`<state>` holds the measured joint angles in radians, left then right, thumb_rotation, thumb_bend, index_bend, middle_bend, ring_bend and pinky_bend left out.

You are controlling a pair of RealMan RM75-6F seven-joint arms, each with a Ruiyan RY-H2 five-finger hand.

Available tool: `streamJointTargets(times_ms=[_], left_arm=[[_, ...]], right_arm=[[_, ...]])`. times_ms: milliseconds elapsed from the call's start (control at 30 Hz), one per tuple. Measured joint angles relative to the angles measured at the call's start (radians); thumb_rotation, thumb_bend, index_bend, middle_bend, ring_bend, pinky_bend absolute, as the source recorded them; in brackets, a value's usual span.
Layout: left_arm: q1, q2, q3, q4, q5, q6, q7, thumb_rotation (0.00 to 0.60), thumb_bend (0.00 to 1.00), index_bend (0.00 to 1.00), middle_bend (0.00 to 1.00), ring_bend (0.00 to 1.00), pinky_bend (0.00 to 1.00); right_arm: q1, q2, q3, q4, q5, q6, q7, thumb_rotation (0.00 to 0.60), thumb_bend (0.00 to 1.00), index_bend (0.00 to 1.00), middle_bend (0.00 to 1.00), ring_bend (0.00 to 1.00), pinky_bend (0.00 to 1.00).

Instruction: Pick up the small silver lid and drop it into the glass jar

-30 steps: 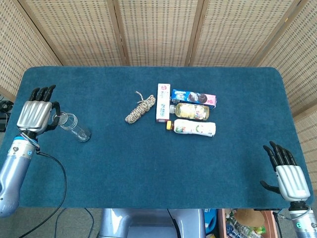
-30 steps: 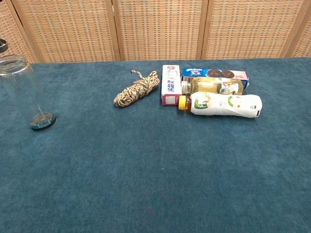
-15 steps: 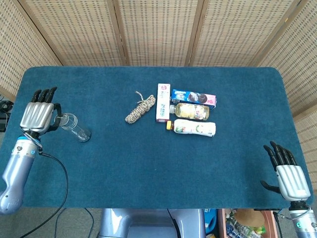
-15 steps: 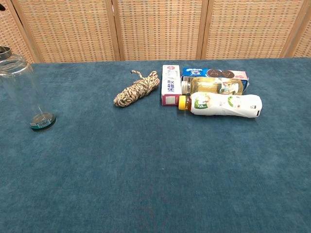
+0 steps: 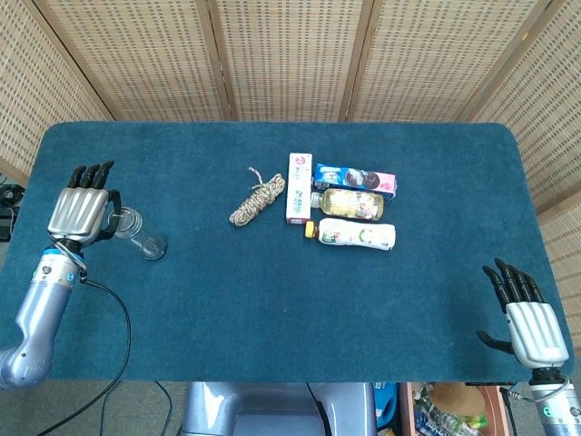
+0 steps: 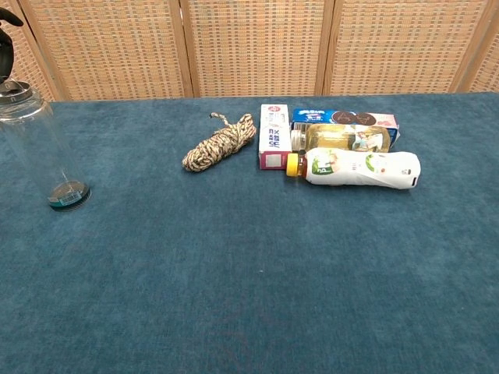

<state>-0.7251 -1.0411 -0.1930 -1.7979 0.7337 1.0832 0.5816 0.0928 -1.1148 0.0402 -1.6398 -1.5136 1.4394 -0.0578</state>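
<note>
The clear glass jar (image 5: 143, 240) (image 6: 37, 144) stands upright near the table's left edge. My left hand (image 5: 82, 211) is just left of its mouth, with the thumb reaching over the rim. The small silver lid (image 6: 16, 90) sits level at the jar's mouth, and the dark thumb (image 6: 5, 43) shows right above it at the chest view's edge. The lid appears pinched there; the grip itself is mostly cut off. My right hand (image 5: 531, 325) hovers over the table's near right corner, fingers spread, holding nothing.
A coiled rope (image 5: 257, 199) lies mid-table. Beside it are a pink-and-white box (image 5: 298, 188), a blue biscuit box (image 5: 355, 180), a yellowish bottle (image 5: 349, 203) and a white bottle (image 5: 357, 234) lying down. A wicker screen (image 5: 290, 54) backs the blue table (image 5: 272, 300).
My left hand has shifted right toward the jar, bringing the silver lid from beyond the jar's left side onto its mouth. The right hand has not moved.
</note>
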Motion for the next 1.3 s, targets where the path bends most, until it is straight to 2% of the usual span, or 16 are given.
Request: streamJointTargets(times_ms=[667,733,833,1000,1300], left_arm=[[-0.009,-0.019,0.022,0.023,-0.015,-0.012,0.001,0.6,0.54,0.6,0.0,0.0,0.0],[-0.01,-0.02,0.024,0.024,-0.015,-0.009,0.004,0.6,0.54,0.56,0.0,0.0,0.0],[-0.011,-0.02,0.025,0.023,-0.016,-0.003,0.007,0.6,0.54,0.43,0.0,0.0,0.0],[-0.012,-0.011,0.028,0.018,-0.02,0.003,0.013,0.6,0.54,0.29,0.0,0.0,0.0],[-0.004,0.002,0.019,0.006,-0.009,0.016,-0.016,0.6,0.54,0.2,0.0,0.0,0.0]], right_arm=[[0.002,-0.002,-0.001,0.001,0.001,-0.003,-0.003,0.6,0.12,0.07,0.0,0.0,0.14],[0.002,-0.001,0.0,0.001,0.001,-0.003,-0.003,0.6,0.12,0.07,0.0,0.0,0.14],[0.002,-0.003,-0.001,0.001,0.0,-0.002,-0.003,0.6,0.12,0.07,0.0,0.0,0.14],[0.001,-0.003,-0.001,0.0,0.0,-0.001,-0.002,0.6,0.12,0.07,0.0,0.0,0.14],[0.001,-0.002,0.0,0.003,0.001,0.0,0.004,0.6,0.12,0.07,0.0,0.0,0.14]])
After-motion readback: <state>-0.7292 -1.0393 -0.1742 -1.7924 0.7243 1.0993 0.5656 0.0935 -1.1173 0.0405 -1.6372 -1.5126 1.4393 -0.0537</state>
